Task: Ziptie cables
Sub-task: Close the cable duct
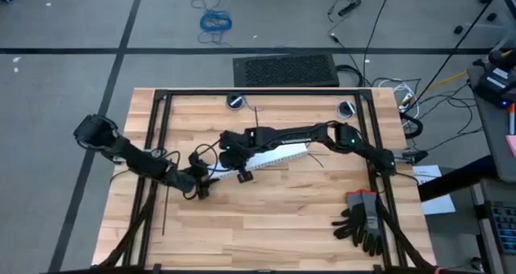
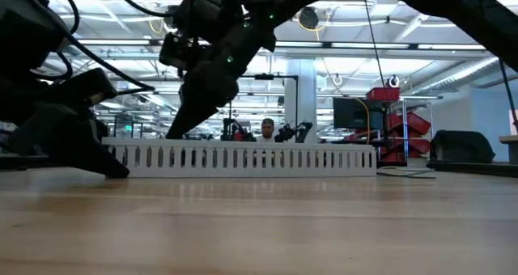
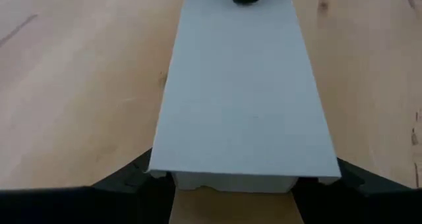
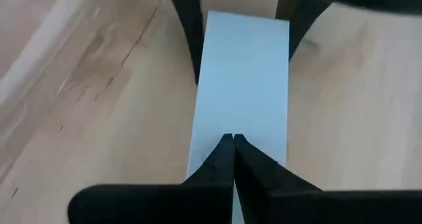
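From where I stand, the work seems to be on the white slotted duct [image 1: 282,155] in the middle of the desk [image 1: 266,234], not yet on any tie. The left pincer [image 3: 237,184] sits at one end of the duct. Its fingers [image 3: 125,179] are spread to the duct's width and pressed against both sides, so it appears to be clamping the duct in place. The right pincer [image 4: 232,140] is over the duct's smooth lid, a little way in from that same end. It is closed tip to tip, holds nothing, and rests its point on the lid or just above it. The cables do not show in any view. I would guess they lie inside the duct under that lid. One thin black strip, likely a ziptie [image 1: 164,211], lies well off from the duct, beyond the left arm. To do this step well, the left clamp should keep square and firm while the right tip works the lid's edge gently, so that the duct neither skids nor twists.
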`<state>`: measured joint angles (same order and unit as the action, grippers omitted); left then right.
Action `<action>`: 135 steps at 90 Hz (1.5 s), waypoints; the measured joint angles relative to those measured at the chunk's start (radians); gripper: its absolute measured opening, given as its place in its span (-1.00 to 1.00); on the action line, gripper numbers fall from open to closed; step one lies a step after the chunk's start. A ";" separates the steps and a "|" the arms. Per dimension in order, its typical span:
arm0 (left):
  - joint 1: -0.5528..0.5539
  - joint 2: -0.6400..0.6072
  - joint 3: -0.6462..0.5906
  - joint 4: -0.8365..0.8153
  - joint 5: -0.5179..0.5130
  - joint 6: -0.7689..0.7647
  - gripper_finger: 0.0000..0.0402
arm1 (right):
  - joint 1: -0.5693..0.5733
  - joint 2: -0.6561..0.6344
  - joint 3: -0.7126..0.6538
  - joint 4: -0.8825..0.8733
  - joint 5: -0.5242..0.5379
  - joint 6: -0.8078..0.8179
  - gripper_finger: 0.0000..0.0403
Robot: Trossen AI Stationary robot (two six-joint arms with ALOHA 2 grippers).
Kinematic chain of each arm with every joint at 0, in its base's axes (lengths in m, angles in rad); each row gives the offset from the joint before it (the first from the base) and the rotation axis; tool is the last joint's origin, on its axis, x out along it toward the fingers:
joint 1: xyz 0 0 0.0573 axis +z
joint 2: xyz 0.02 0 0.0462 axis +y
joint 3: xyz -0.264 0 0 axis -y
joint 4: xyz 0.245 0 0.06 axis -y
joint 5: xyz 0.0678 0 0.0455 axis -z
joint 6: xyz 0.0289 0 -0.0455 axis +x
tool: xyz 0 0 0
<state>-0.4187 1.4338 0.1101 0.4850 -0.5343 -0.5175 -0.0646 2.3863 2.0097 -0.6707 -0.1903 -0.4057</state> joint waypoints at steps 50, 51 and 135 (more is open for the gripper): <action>0.000 0.000 0.000 -0.001 0.002 0.005 0.22 | 0.034 -0.033 0.084 0.030 0.022 -0.052 -1.00; 0.000 0.000 0.000 -0.001 0.002 0.007 0.22 | 0.034 -0.033 0.086 0.043 0.020 -0.053 -1.00; 0.000 0.000 0.000 0.008 0.006 0.025 0.22 | -0.004 0.062 0.100 -0.019 -0.038 -0.005 -1.00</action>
<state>-0.4191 1.4342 0.1104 0.4934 -0.5282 -0.4923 -0.0690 2.4482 2.1093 -0.6897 -0.2279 -0.4110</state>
